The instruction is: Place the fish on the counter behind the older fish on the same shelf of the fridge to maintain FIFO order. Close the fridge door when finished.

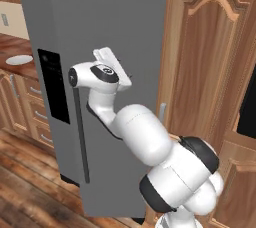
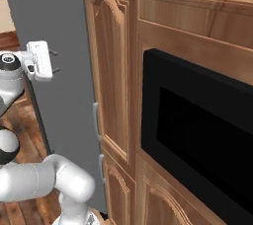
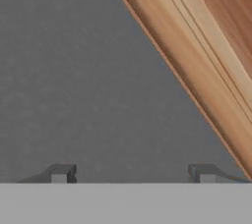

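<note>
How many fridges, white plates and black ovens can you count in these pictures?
Fridge: 1
White plate: 1
Black oven: 1
Total: 3

Ajar fridge door point(image 3: 88, 80) blocks open pincer point(image 3: 132, 174).

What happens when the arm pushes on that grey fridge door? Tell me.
The fridge door is tall, flat and looks rigid, so it likely won't flex. Its face looks smooth, so the open fingers may slide. It's probably heavy.
</note>
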You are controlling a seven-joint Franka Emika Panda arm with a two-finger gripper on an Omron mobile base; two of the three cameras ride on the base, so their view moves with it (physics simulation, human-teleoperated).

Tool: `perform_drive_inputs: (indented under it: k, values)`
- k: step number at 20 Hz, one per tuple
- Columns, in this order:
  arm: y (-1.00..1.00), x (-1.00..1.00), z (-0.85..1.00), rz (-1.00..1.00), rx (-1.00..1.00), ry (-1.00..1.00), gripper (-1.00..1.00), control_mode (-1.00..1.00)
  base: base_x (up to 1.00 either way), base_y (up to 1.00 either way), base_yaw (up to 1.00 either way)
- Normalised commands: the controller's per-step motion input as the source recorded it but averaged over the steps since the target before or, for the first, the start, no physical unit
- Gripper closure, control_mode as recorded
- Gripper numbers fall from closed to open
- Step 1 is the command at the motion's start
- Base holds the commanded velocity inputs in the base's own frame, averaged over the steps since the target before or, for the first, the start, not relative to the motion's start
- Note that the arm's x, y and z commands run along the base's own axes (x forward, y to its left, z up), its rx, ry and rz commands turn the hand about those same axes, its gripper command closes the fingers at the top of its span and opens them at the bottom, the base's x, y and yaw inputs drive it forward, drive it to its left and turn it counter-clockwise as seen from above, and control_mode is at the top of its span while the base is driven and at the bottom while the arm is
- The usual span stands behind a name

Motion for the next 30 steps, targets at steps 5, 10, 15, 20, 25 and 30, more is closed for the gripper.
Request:
perform_drive_inputs:
  k: [5,10,15,20,25,30]
  values:
    - [-0.05,0.23,-0.15,-0.13,0.00,-0.02,-1.00,-1.00,0.00,0.00,0.00]
    - [-0.24,0.19,-0.23,-0.09,0.00,-0.04,-1.00,-1.00,0.00,0.00,0.00]
    - [-0.46,0.13,-0.28,-0.06,0.00,-0.05,-1.00,-1.00,0.00,0.00,0.00]
    - [-0.56,0.20,-0.25,-0.05,0.00,-0.05,-1.00,-1.00,0.00,0.00,0.00]
    - [-0.60,0.17,-0.25,-0.05,0.00,-0.04,-1.00,-1.00,0.00,0.00,0.00]
    - [-0.63,0.13,-0.22,-0.05,0.00,-0.05,-1.00,-1.00,0.00,0.00,0.00]
